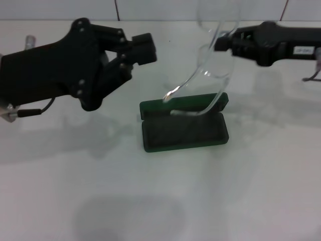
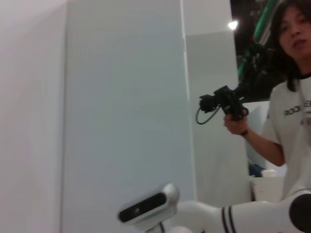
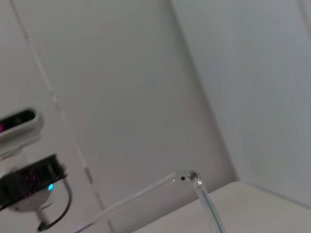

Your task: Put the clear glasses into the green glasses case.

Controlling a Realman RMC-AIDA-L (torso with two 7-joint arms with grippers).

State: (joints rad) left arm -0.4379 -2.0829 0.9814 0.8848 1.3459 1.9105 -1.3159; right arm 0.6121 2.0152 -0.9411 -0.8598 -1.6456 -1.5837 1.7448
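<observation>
Head view: the right end effector (image 1: 224, 42) pinches the clear glasses (image 1: 213, 75) at the frame and holds them above the green glasses case (image 1: 183, 130), which lies open on the counter (image 1: 160, 201). One arm tip hangs near the lining; contact cannot be confirmed. The left end effector (image 1: 143, 50) hovers beside the case, fingers pressed together, holding nothing.

Left wrist view: no task item visible.

Right wrist view: only a clear arm and hinge show.

Judgement: pick-up complete; lowering and release remain.

Clear glasses (image 1: 210, 70) hang over green glasses case (image 1: 184, 128); table (image 1: 160, 201) around bare.
</observation>
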